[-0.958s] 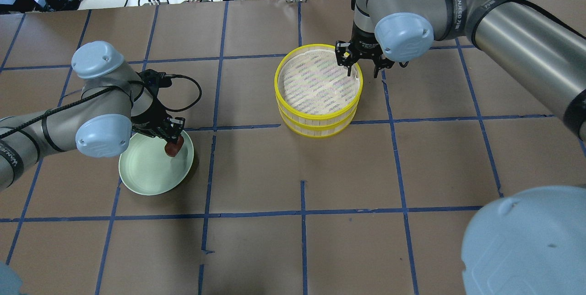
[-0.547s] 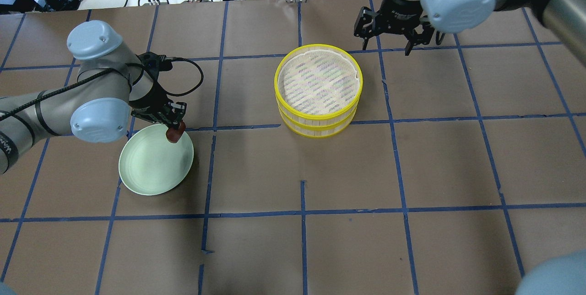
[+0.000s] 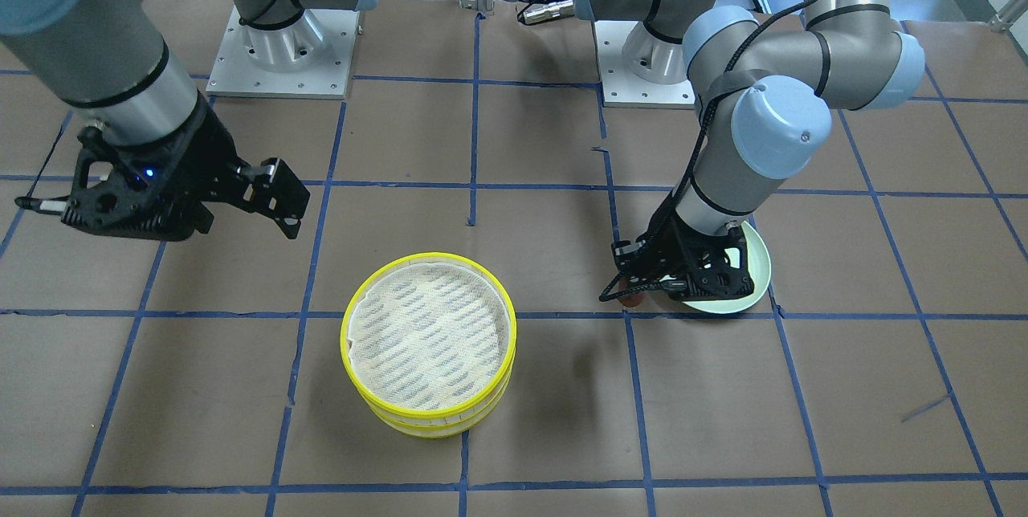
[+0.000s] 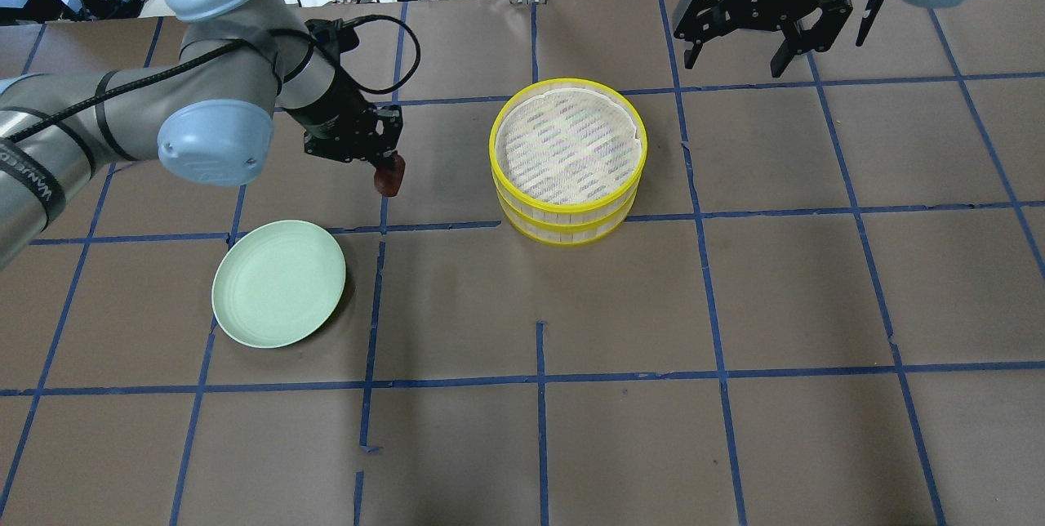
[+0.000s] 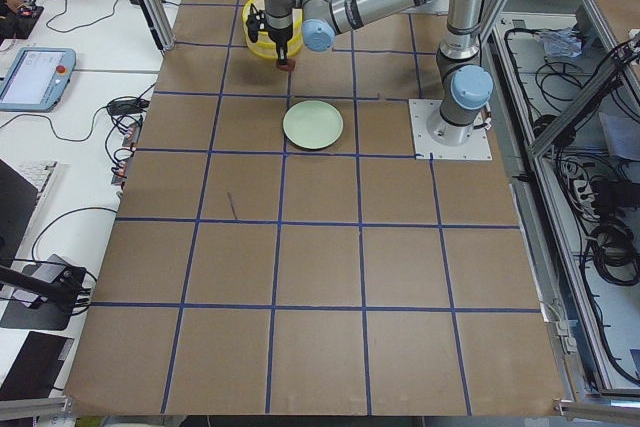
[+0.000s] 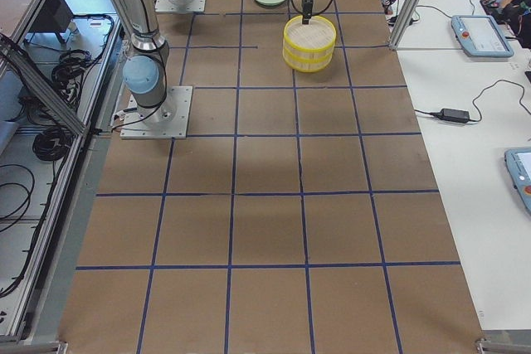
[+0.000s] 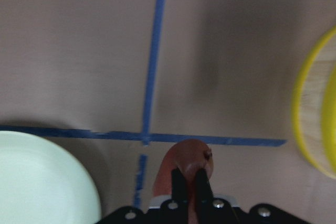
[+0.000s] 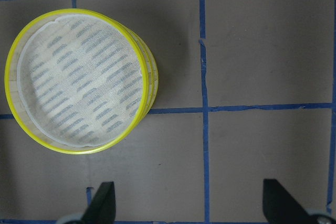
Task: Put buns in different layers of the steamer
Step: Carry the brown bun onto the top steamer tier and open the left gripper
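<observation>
In the overhead view the left gripper (image 4: 385,167) hangs in the upper left of the frame, its jaws clamped on the dark reddish-brown bun (image 4: 390,180), which is held clear of the brown table (image 4: 694,305). The bun sits between the pale green plate (image 4: 277,283) at lower left and the steamer (image 4: 569,146) just above centre, well apart from both. The left wrist view shows the two fingers (image 7: 179,184) pinching the bun from above, with a crossing of blue tape lines (image 7: 146,138) on the table beneath it, the plate's edge at lower left and the steamer's yellow rim at the right edge. The steamer stands as two stacked trays, its yellow rims one over the other and the whitish mesh floor of the top tray open to view. The right gripper (image 4: 737,64) is at the top right of the overhead frame, beyond the steamer and not touching it, with its jaws spread wide apart. In the right wrist view its two fingertips stand at the bottom edge, far from each other, with the steamer in the upper left.
</observation>
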You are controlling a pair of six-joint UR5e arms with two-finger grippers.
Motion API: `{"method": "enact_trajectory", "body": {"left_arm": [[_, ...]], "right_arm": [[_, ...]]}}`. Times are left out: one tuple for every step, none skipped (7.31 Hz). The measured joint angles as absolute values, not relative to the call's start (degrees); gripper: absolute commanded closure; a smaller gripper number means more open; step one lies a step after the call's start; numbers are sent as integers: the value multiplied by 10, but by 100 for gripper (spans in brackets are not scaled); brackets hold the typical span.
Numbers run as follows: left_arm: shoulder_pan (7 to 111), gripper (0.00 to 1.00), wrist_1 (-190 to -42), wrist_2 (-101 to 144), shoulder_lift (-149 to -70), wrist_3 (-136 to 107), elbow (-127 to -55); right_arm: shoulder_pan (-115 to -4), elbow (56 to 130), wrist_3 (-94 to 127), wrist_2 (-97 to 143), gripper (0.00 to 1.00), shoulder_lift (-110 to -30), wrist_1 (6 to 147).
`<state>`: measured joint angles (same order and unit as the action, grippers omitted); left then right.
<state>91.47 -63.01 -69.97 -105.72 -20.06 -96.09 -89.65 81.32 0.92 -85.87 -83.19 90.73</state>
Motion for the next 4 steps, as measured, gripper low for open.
{"method": "enact_trajectory", "body": {"left_arm": [[924, 98, -605, -657, -1069, -263, -952], [941, 22, -561, -626, -1088, -331, -948], [959, 0, -511, -609, -1108, -397, -947], [971, 0, -476, -601, -1123, -445, -946]], "right_arm": [[-894, 816, -7, -884, 0, -842, 901], [-894, 823, -12, -898, 0, -851, 899], [-894, 836, -12, -902, 0, -856, 901], [-894, 847, -11, -903, 0, -863, 903]]}}
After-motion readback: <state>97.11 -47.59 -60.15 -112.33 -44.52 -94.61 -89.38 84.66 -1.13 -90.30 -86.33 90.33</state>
